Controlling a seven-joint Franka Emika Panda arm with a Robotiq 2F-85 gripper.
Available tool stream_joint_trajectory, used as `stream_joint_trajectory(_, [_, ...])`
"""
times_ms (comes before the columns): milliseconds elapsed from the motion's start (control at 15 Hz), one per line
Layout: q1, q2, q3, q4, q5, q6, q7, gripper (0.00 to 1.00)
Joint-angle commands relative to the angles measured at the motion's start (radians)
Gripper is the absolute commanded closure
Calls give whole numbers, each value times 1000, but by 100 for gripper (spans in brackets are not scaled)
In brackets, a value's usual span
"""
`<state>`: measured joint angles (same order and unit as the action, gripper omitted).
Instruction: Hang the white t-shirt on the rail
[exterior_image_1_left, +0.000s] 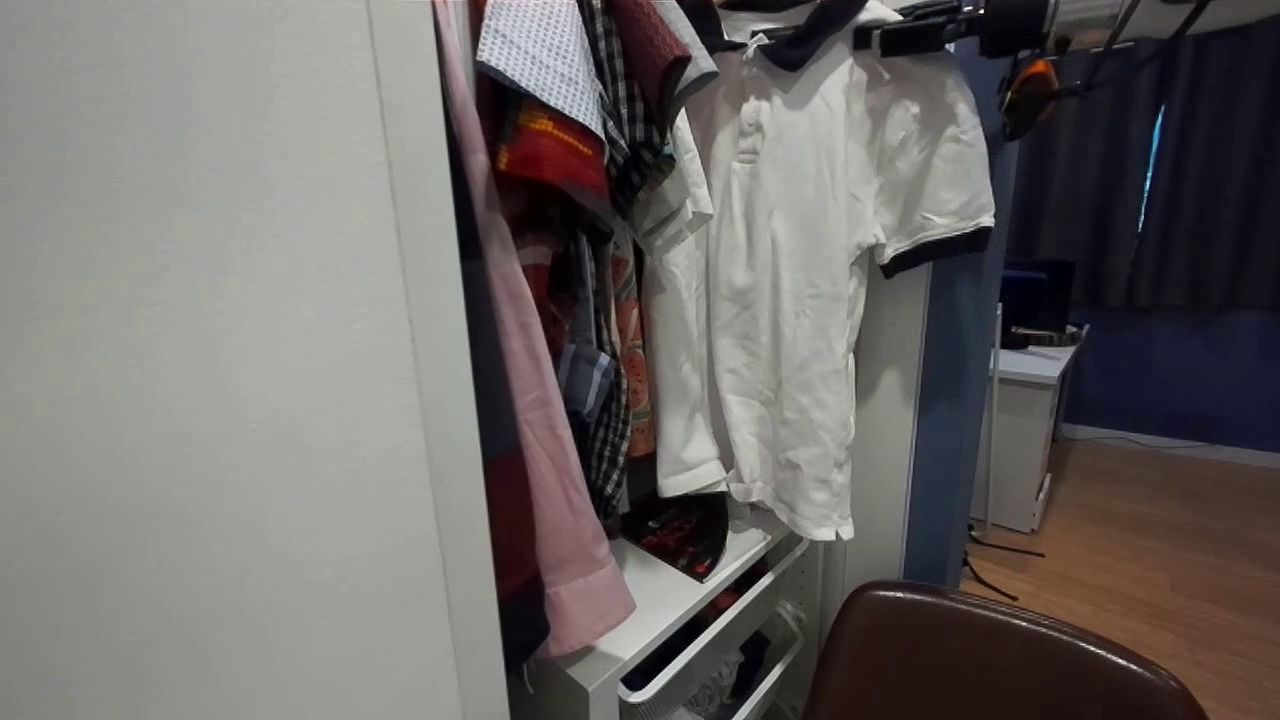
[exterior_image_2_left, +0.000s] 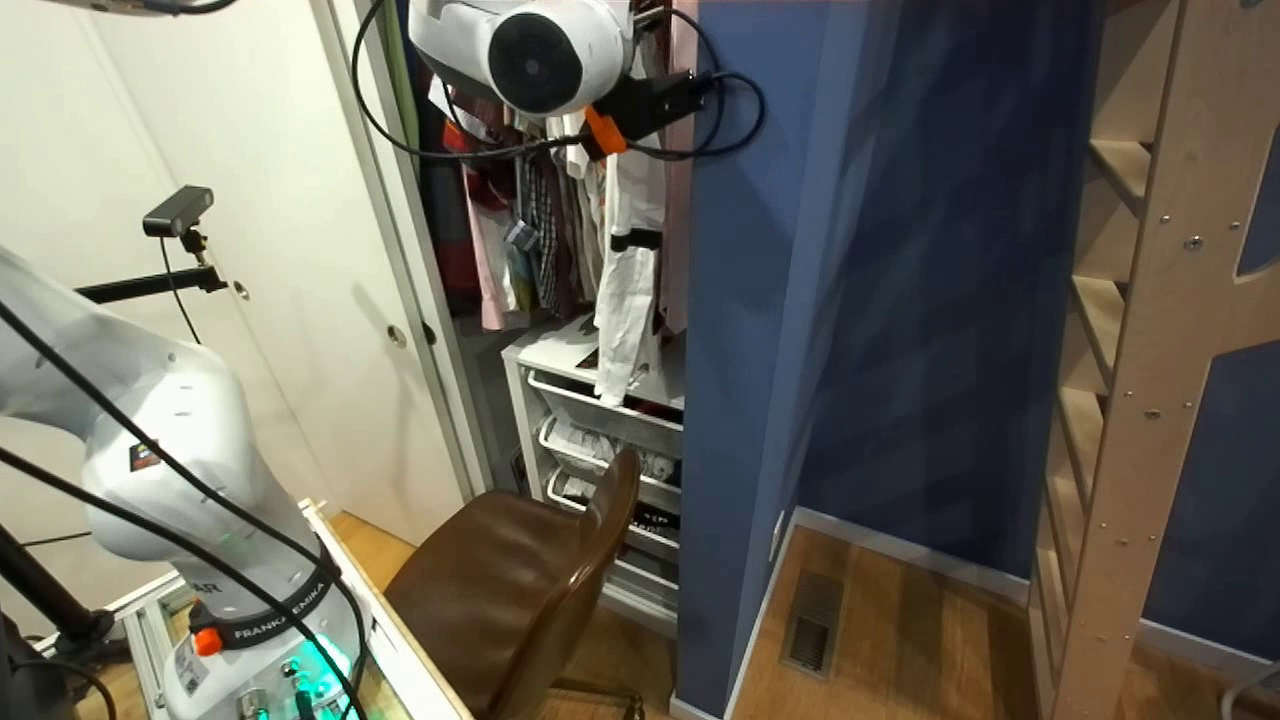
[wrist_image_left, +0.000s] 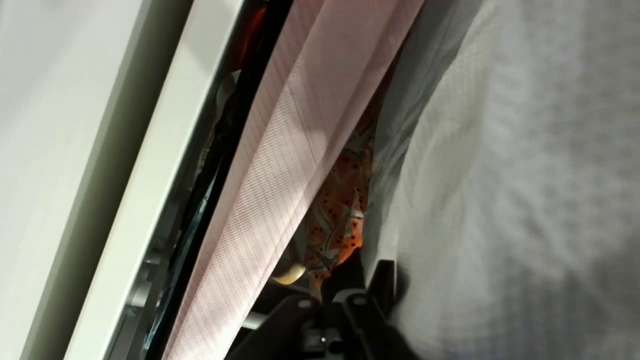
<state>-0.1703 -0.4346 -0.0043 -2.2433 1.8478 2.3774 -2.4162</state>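
Where the white shirt hangs in an exterior view, clothes crowd its ten o'clock and the claw sits at one, pressed together, any pinch hidden. I'd ease the white shirt in gently, letting go only once the rail, out of view, surely bears it.

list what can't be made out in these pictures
Rail: shown nowhere, apparently above the top edge in both exterior views.
Upper part of the white t-shirt: in an exterior view, partly behind the arm.
What the fingers grip, if anything: wrist view, dark on dark.
Pale cloth: wrist view, blurred; garment unclear.
Print on the dark red-marked item: too small in an exterior view.
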Motion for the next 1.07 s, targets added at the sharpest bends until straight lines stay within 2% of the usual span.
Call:
stream_joint_trajectory(0, [34,28,55,118,146,57,-140,96])
stream_joint_trajectory(267, [28,36,104,163,258,113,-274,96])
stream_joint_trajectory(333, [10,-2,69,61,182,127,-183,84])
stream_joint_trajectory(467, [14,-1,86,84,212,134,-223,84])
stream_joint_trajectory(933, [18,3,96,102,217,135,-229,84])
stream_joint_trajectory(1000, [18,3,95,102,217,135,-229,96])
